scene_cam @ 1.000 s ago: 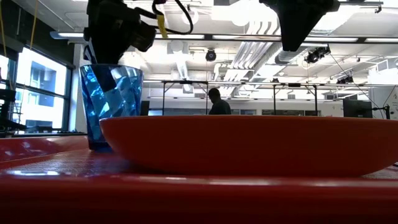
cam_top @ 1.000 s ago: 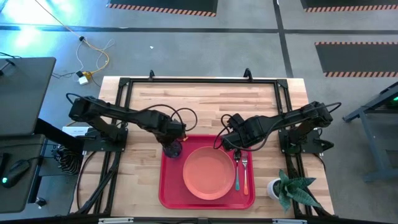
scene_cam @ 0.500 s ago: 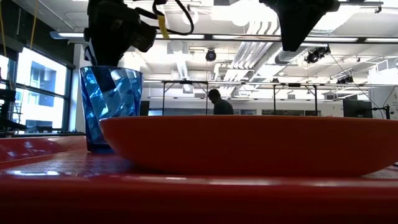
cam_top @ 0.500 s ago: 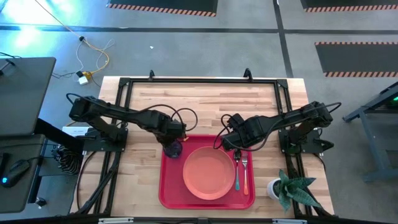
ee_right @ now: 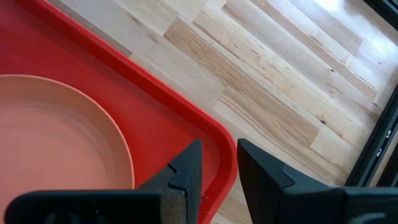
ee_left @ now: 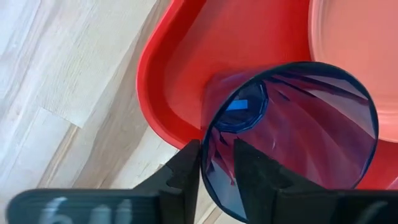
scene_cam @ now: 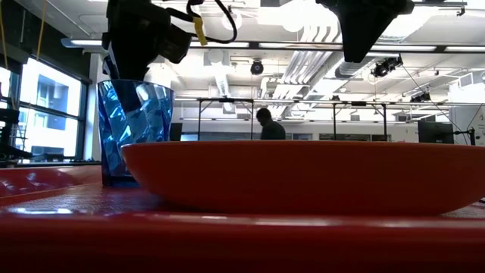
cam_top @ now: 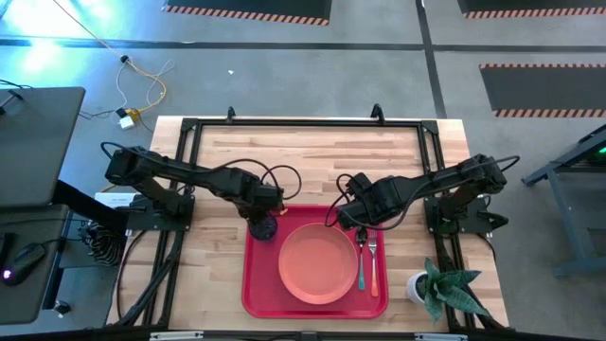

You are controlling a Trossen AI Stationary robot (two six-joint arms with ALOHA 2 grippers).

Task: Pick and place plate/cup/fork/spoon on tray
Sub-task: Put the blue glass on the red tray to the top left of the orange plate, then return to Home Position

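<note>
Blue cup (cam_top: 264,226) upright in red tray (cam_top: 260,294) corner, beside orange plate (cam_top: 317,262)

Cup (cam_top: 263,227) left of plate (cam_top: 317,262) — spoon (cam_top: 361,260), fork (cam_top: 373,265) right — on tray (cam_top: 258,289)

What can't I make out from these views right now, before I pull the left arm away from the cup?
- Fork and spoon: in the low view the plate blocks them; neither wrist view reaches them.
- Left claw: its fingers straddle the cup wall, but whether they touch it is unclear.
- Cup's base on the tray: hidden by the cup's own body in the left wrist view.
- Right claw: its finger bases are cut off.
</note>
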